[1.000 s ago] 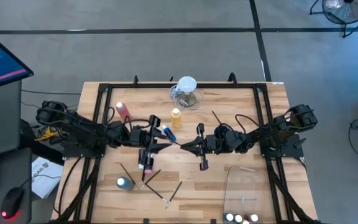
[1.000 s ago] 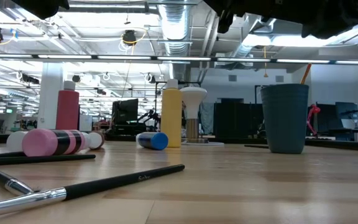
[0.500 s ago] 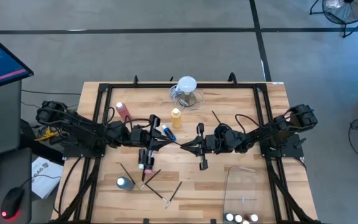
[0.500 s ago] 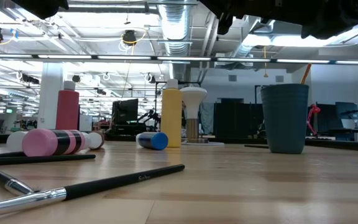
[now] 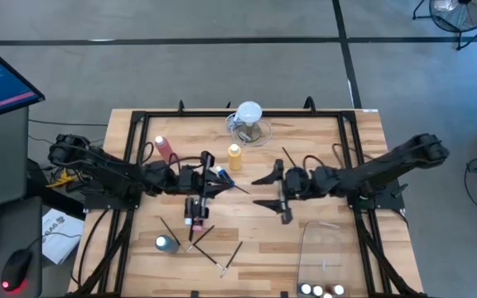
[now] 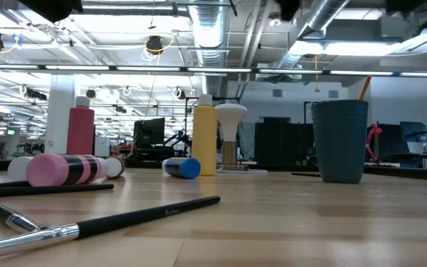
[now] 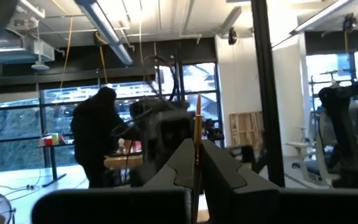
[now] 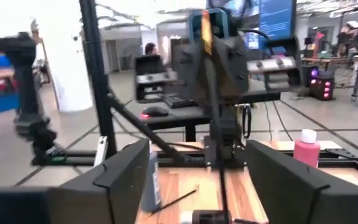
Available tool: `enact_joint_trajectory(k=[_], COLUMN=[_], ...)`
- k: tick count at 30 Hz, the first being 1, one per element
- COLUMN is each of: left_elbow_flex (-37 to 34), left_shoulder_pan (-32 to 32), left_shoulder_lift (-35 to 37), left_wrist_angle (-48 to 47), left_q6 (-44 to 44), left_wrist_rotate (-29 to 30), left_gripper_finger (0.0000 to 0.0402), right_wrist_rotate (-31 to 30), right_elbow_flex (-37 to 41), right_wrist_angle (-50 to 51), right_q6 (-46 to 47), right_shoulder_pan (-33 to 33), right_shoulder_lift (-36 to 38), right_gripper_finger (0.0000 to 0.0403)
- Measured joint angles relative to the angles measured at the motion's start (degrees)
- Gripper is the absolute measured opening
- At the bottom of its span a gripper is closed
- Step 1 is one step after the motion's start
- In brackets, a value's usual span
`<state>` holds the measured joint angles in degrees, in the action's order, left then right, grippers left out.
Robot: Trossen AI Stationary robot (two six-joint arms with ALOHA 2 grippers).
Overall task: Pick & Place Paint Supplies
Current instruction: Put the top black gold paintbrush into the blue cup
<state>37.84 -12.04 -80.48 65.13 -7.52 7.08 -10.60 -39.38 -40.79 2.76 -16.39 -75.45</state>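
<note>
At the table's left-centre, the left gripper (image 5: 218, 180) had finished closing, and its jaws were pressed together on a thin dark paintbrush (image 5: 237, 188), which stuck out toward the middle of the table. The left wrist view showed that brush (image 7: 197, 140) pinched upright between the two fingers. Just to the right, the right gripper (image 5: 266, 190), which a second ago had been shut and nose to nose with the left one, had let go and pulled back to the right. Its jaws now stood spread with nothing between them, and a clear gap separated the two grippers. That looked like a completed handover: the brush had passed to the left arm alone. Farther right and nearer, a clear bin (image 5: 325, 248) already held a few white-capped bottles (image 5: 321, 290). Several other brushes (image 5: 222, 258) lay on the near left of the table, yet to be picked.
</note>
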Motion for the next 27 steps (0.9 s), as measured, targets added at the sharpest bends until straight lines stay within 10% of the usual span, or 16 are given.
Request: enact_joint_trajectory(k=[9,19,27], left_elbow_flex=[10.8,25.2,32.8], left_shoulder_pan=[5.3,12.7,14.2], left_shoulder_lift=[-15.7,-28.6,-36.7], left_wrist_angle=[-0.6,-1.5,-4.3], left_q6=[2.0,7.1,7.8], left_wrist_rotate=[-1.5,-12.7,-16.3], left_gripper_finger=[0.0001,0.0001,0.0001], right_wrist_rotate=[-1.4,-38.5,-46.0], right_elbow_flex=[0.0,0.0,0.0], right_wrist_angle=[26.5,48.0,59.7], right_q6=[-4.8,12.0,25.3], right_shoulder_pan=[-12.7,-26.5,-30.1], right_shoulder_lift=[16.9,23.1,25.0], right_gripper_finger=[0.0271,0.0271,0.0272])
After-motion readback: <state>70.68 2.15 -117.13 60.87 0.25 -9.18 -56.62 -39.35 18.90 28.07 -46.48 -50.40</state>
